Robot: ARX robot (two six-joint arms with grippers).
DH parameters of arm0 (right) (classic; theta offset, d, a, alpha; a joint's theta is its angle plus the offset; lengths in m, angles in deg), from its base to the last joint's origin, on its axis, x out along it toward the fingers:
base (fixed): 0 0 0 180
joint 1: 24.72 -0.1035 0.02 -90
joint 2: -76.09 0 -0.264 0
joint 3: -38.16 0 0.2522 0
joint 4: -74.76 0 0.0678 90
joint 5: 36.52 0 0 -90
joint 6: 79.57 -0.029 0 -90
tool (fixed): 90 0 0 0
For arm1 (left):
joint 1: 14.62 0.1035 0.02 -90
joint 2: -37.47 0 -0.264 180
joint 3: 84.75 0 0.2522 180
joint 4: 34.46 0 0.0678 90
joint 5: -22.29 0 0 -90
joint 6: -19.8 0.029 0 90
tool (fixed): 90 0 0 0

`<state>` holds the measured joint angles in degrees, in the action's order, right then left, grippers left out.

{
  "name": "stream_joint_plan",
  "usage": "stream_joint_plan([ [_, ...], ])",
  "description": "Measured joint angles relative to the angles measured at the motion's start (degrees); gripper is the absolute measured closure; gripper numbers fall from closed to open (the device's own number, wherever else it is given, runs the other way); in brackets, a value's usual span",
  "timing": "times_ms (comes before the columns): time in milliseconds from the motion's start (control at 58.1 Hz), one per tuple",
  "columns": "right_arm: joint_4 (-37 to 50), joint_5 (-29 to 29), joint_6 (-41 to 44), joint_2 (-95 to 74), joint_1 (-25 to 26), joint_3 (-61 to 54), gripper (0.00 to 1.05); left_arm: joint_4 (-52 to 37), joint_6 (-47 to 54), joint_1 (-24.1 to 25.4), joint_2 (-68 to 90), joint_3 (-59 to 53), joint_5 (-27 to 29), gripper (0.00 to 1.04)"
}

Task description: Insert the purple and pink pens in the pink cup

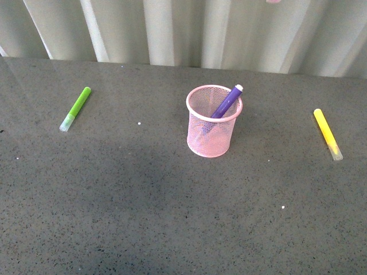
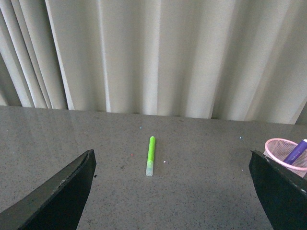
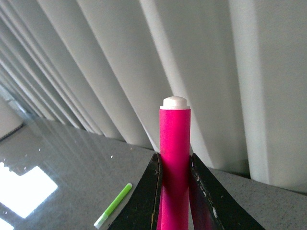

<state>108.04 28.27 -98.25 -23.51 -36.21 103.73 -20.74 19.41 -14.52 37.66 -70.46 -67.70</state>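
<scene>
1. The pink cup stands mid-tabletop. The purple pen is inside, leaning far-right on the rim.
2. Best next: bring the pink pen upright over the cup's free left side and release it only once its tip is below the rim.
3. The right end effector pinches the pink pen narrowly; the left end effector gapes wide, empty.

Soft, even light in the overhead and left wrist views. The glossy speckled grey desk shows a bright white glare patch in the right wrist view.
</scene>
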Motion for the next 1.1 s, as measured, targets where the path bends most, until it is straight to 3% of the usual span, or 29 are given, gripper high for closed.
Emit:
stream_joint_plan([
  [310, 8.61, 2.38, 4.85, -6.56, -4.50, -4.66, 0.94, 0.00, 0.00, 0.00, 0.00, 0.00, 0.00, 0.07],
  [689, 10.01, 11.06, 2.43, -20.09, -8.72, 3.19, 0.94, 0.00, 0.00, 0.00, 0.00, 0.00, 0.00, 0.07],
  [1102, 12.44, 10.43, 2.40, -24.41, -8.33, 4.17, 0.94, 0.00, 0.00, 0.00, 0.00, 0.00, 0.00, 0.07],
])
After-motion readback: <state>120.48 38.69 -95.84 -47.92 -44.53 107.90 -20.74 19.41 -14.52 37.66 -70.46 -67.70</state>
